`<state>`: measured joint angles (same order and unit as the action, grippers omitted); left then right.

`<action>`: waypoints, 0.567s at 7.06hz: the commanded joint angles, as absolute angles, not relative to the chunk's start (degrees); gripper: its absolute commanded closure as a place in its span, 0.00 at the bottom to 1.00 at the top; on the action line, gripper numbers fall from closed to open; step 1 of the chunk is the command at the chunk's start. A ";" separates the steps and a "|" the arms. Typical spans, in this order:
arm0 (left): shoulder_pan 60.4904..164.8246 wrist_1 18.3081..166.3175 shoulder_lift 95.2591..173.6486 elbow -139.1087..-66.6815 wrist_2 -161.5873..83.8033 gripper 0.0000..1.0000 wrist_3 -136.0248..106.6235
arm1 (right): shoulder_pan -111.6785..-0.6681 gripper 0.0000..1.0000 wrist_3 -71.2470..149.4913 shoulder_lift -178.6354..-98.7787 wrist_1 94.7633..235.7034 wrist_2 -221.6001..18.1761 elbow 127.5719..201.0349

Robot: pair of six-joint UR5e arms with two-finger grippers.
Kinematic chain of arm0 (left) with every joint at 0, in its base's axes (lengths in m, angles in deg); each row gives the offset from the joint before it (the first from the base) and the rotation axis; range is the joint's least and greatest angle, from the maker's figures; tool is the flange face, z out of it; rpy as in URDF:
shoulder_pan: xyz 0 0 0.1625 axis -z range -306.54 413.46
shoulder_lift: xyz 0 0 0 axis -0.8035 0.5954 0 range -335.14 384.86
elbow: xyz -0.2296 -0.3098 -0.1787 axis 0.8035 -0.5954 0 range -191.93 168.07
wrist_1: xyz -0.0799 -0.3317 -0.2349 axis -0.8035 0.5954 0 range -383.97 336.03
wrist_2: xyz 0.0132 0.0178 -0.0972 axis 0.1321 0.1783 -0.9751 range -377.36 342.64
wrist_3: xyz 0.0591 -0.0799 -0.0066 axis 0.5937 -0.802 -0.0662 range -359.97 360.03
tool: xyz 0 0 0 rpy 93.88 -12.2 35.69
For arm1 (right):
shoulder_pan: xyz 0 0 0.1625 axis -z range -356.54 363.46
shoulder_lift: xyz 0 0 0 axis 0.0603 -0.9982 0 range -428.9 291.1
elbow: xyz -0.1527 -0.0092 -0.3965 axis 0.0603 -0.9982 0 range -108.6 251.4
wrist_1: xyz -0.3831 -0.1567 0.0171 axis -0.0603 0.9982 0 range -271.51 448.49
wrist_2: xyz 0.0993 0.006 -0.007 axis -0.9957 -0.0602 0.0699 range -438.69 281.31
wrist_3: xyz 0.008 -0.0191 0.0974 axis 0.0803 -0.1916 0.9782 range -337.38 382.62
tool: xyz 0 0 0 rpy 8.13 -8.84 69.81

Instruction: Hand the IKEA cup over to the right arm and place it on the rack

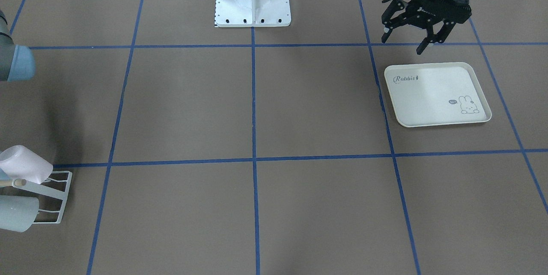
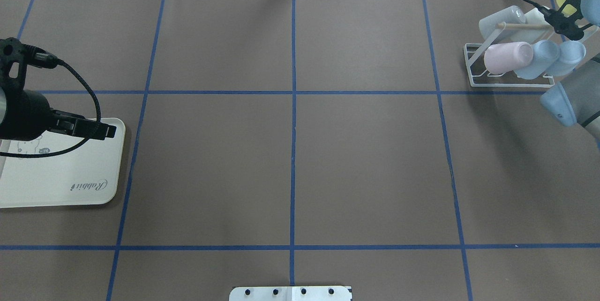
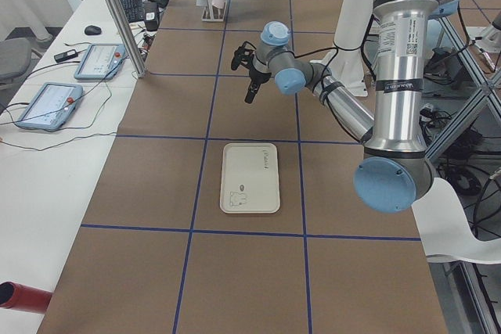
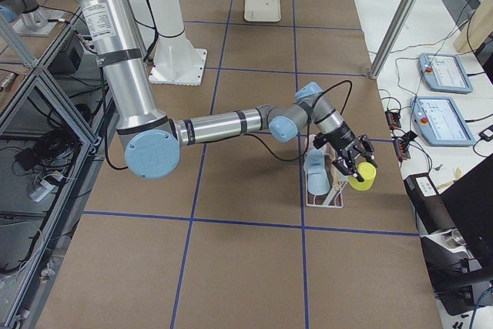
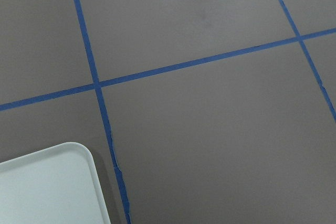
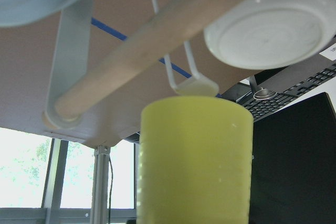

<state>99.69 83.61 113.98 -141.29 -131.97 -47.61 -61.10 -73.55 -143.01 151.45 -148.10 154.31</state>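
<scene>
yellow cup (image 4: 360, 176) is up in the air, gripped by the right claw (image 4: 351, 166), just past the far edge of the rack (image 2: 473, 69). in the view from above, the cup sits at about 1 o'clock from the rack, and the rack sits at about 2 o'clock on the table.

the left claw (image 1: 404, 43) is wide open and holds nothing. it hangs over the table near the tray (image 1: 428, 95), far away at about 9 o'clock. so i think the pass from one arm to the other is done, and the step now is putting the cup on the rack.

the rack has a pink cup (image 2: 506, 57), blue cups (image 2: 539, 59) and a white cup (image 2: 501, 17) on it. in the right wrist view, a white prong (image 6: 197, 85) is at 12 o'clock from the yellow cup's rim, under the wooden rod (image 6: 157, 51). i cannot tell if they touch.

next, i think the cup has to slide onto that free prong without bumping the other cups. only then should the claw let go.
</scene>
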 commanded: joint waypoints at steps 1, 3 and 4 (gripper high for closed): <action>99.69 83.61 113.98 -141.21 -131.97 0.00 -47.61 | -61.05 1.00 -73.53 -143.17 151.42 -147.86 154.28; 99.78 83.61 113.98 -141.30 -131.97 0.00 -47.61 | -60.88 1.00 -73.18 -143.17 151.42 -147.34 154.36; 99.78 83.61 113.98 -141.30 -132.75 0.00 -47.61 | -60.44 1.00 -73.09 -143.25 151.42 -146.55 154.36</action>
<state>99.74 83.61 113.98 -141.29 -132.17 -47.61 -60.78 -73.25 -143.19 151.42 -147.30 154.32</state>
